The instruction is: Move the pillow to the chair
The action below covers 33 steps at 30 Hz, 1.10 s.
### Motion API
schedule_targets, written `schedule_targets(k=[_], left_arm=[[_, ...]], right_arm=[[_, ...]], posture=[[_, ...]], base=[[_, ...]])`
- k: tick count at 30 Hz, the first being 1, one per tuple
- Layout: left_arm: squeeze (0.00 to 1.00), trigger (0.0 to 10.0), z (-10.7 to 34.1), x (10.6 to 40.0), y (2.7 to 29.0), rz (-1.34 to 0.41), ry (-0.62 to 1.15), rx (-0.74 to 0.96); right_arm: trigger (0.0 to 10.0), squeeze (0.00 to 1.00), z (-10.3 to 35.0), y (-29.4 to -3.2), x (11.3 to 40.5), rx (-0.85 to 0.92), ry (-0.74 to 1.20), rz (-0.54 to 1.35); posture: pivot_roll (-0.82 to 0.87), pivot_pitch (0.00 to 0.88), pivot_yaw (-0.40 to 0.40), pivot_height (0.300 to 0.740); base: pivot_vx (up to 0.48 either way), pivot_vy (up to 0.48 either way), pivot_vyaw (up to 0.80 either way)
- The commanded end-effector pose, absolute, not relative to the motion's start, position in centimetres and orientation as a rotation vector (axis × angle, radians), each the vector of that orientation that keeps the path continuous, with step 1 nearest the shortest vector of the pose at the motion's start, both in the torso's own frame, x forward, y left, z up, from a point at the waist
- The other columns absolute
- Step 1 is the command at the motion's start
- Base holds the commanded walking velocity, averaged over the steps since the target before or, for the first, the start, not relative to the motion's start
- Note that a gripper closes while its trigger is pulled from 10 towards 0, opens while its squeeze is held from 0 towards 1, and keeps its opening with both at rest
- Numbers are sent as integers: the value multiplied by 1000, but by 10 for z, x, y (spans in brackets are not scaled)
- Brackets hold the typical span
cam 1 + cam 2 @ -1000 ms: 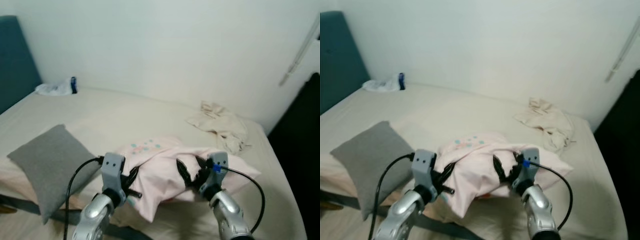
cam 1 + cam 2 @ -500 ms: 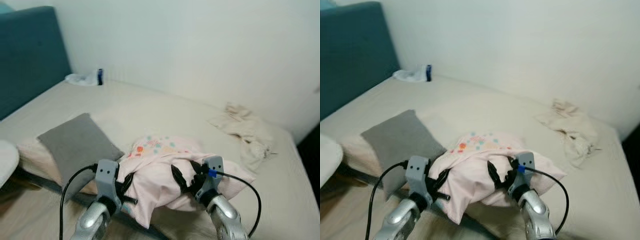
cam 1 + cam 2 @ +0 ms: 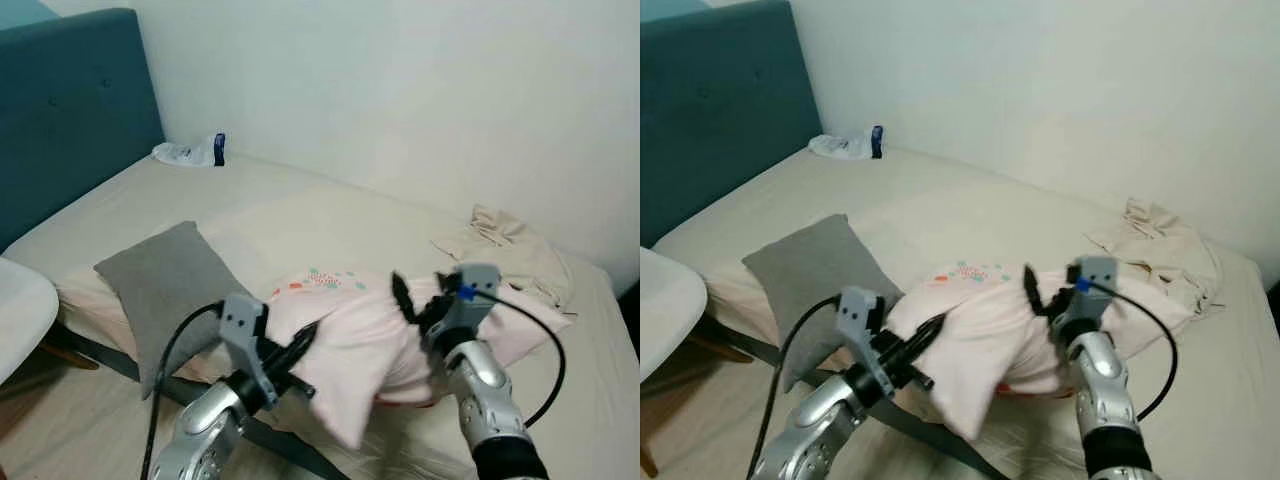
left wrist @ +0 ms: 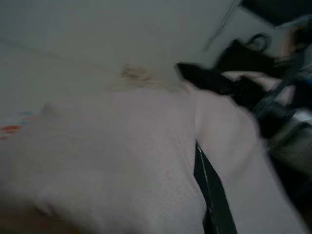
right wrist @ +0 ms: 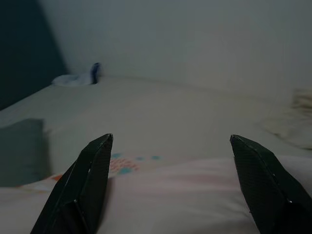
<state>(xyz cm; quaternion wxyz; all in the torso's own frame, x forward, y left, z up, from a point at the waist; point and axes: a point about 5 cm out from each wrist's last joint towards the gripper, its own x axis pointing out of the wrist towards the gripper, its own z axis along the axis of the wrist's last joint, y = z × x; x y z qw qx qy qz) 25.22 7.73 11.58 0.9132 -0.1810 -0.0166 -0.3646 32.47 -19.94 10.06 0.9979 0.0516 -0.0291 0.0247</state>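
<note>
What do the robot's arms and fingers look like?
Both arms are shiny silver tubes. Each ends in a grey boxy block with a looping black cable. The left tool and right tool have long, pointed black fingers. The right block carries a small blue mark.

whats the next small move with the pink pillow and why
Probably turn left toward the white chair, keeping the pink pillow raised. It is held between both hands, the left hand on its near left edge and the right hand pressed on top with open fingers. It sits just above the bed, and the chair seat is at the left edge.
</note>
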Motion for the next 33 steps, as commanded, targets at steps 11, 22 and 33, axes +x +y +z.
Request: schedule_targets(k=[11,22,33], left_arm=[[0,10000,172,253,58,-980,-228,-452],[0,10000,182,261,54,-1001,-238,-463],[0,10000,182,261,48,-1012,-235,-482]], right_arm=[[10000,0,114,-224,335,-39,-48,-223],[10000,0,191,-164,329,654,-458,365],[10000,0,140,-126,246,507,-37,1241]], posture=[[70,0,-69,740],[53,0,-54,740],[46,0,-57,740]], base=[[0,0,0],[0,0,0],[0,0,0]])
